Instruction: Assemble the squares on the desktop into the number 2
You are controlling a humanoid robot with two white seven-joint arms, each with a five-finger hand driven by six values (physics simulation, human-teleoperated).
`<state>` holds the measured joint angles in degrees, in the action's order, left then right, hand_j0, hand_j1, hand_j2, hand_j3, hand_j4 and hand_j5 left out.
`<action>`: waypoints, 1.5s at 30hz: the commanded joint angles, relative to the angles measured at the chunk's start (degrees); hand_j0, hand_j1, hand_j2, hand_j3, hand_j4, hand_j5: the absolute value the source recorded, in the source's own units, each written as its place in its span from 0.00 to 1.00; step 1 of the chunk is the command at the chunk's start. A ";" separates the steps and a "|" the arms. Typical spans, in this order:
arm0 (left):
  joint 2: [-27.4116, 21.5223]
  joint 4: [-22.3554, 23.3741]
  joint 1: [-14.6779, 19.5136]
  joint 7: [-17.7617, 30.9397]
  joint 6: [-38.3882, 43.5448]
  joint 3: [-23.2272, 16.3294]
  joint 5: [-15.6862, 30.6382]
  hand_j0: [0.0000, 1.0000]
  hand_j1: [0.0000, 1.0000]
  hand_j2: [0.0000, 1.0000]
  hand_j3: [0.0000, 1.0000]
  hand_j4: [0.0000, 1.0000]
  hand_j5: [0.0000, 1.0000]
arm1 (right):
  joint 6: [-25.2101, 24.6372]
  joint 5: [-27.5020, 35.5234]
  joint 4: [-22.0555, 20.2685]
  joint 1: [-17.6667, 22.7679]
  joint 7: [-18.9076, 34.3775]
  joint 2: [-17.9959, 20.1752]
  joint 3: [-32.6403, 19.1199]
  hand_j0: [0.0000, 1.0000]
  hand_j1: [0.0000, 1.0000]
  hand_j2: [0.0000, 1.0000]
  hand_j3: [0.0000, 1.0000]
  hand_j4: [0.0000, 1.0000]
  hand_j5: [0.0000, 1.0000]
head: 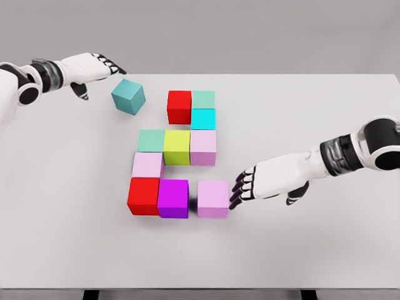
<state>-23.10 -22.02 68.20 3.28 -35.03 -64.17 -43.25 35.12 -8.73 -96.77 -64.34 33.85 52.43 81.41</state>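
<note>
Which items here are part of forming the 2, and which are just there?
Job: teal cube lying loose by the left hand; pink cube at the right hand; the nine cubes already placed, e.g. yellow-green cube.

Just there: only the table.

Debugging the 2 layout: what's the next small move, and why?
Probably the right hand nudges the light pink cube left, closing the gap to the magenta cube. Its fingertips already touch the cube's right side, and the bottom row isn't flush.

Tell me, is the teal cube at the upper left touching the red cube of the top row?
Apart. In the head view, bare table shows between the tilted teal cube and the red cube.
</note>
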 commanded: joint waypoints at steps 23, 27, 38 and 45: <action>-6.70 -7.08 -0.79 0.32 0.03 -3.06 -3.34 0.86 0.86 0.86 0.86 0.86 0.86 | -0.12 -0.77 4.22 -0.09 0.08 -3.12 -0.11 1.00 1.00 1.00 1.00 1.00 1.00; -6.17 -7.08 -0.79 0.32 0.03 -3.06 -3.86 0.87 0.87 0.87 0.87 0.87 0.87 | -0.12 -0.77 4.14 -0.09 0.08 -3.48 -0.11 1.00 1.00 1.00 1.00 1.00 1.00; -6.43 -9.10 -0.79 0.32 0.03 -4.38 -3.60 0.88 0.88 0.88 0.88 0.88 0.88 | -0.12 -1.38 6.68 -0.09 0.08 -3.83 -0.28 1.00 1.00 1.00 1.00 1.00 1.00; -6.43 -11.03 -0.79 0.32 0.03 -4.38 -3.69 0.88 0.88 0.88 0.88 0.88 0.88 | -0.12 -1.29 7.12 -0.18 0.08 -4.53 -0.73 1.00 1.00 1.00 1.00 1.00 1.00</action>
<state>-29.51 -32.32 67.41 3.63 -35.03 -68.77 -47.11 35.12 -10.35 -89.75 -64.51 33.94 48.16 80.89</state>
